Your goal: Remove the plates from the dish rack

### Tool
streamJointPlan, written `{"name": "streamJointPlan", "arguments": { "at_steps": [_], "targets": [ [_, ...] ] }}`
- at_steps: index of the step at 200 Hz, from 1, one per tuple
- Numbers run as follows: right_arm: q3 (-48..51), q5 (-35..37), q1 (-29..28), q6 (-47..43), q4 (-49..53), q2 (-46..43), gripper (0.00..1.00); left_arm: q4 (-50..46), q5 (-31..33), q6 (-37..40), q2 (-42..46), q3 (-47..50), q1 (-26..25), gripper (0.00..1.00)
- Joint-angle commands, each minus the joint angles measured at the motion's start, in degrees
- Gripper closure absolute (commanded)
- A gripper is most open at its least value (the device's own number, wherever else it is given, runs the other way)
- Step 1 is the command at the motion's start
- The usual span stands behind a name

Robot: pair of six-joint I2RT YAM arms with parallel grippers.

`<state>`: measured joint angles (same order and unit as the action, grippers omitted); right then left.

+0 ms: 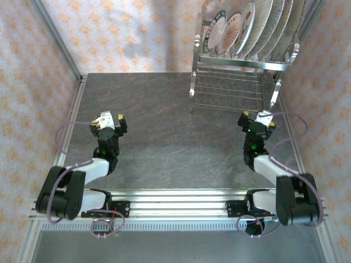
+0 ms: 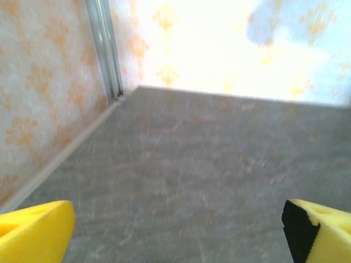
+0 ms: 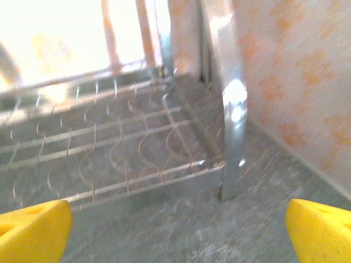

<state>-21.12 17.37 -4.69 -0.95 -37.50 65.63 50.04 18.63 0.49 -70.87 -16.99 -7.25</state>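
Overhead view: the left arm and right arm sit in mirrored, folded poses. Each shoulder link lies outward and low, and each forearm angles inward and forward. The left hand points ahead and slightly toward the left. The right hand points ahead and slightly toward the right. The two hands are well apart, level with each other.

Wrist views: the left hand has its yellow fingers spread to the frame's opposite lower corners, nothing between them. The right hand likewise shows its fingers set wide, gripping nothing.
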Motion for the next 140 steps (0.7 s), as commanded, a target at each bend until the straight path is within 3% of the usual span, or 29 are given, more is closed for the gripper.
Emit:
{"name": "streamJointPlan", "arguments": {
  "at_steps": [1,31,50,67,79,86,102,114,140],
  "targets": [
    [-1.84,10.21,-0.5,1.73,9.65,-8.35,0.01,-4.97,5.32,-0.23,6.1,-2.33,-0.75,0.01],
    [-12.25,15.11,-0.61,1.5,26.58,-20.79,0.01,-12.97,7.34,-2.07,13.31,-9.61,-2.74,0.01],
    [-29.25,15.5,-0.67,2.15,44.07,-22.07,0.01,-17.17,9.17,-0.48,16.68,-17.51,-5.39,0.01],
    [-47.67,18.07,-0.13,14.32,63.0,-17.93,0.01,-30.31,12.82,-4.52,16.49,-31.01,-7.66,0.01],
    [-60.32,14.78,0.38,22.53,77.53,-14.67,0.01,-55.02,6.16,-13.85,15.83,-45.43,-7.54,0.01],
    [-64.09,14.66,0.69,25.62,81.37,-13.74,0.01,-63.87,3.19,-17.17,15.13,-51.49,-7.54,0.01],
    [-69.65,6.41,2.05,22.84,81.25,-12.14,0.01,-59.63,4.49,-28.08,15.5,-51.28,-6.77,0.01],
    [-76.97,4.13,2.05,22.56,86.3,-8.23,0.01,-58.78,-0.17,-34.25,15.52,-52.53,-5.21,0.01],
    [-92.17,6.3,2.05,20.14,98.1,1.21,0.01,-74.55,-10.29,-35.38,7.02,-68.91,-5.69,0.01]
  ]
}}
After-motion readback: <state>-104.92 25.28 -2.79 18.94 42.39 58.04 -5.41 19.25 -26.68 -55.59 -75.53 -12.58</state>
